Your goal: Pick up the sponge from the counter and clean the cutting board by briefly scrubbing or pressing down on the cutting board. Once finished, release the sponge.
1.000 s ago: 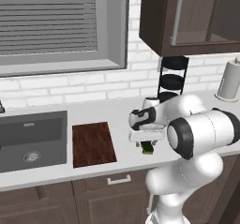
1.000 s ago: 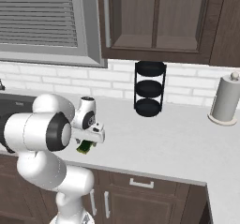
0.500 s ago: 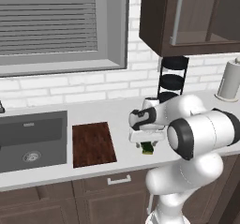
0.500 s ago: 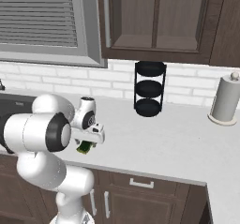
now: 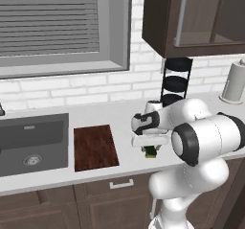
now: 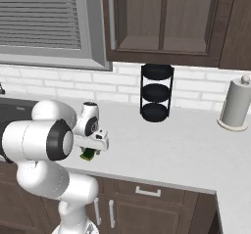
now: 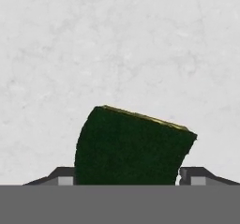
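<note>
The claw (image 7: 126, 176) is down low over the long light grey-white surface (image 5: 95, 175). Its two dark finger tips (image 7: 61, 175) stand on each side of the small block-shaped sponge (image 7: 131, 148), very close to it, but I cannot tell if they squeeze it. The sponge has a dark green top and a thin yellow layer at one edge. It sits tilted on the surface, to the right of the flat dark red-brown wooden cutting board (image 5: 94, 147), not touching it.
</note>
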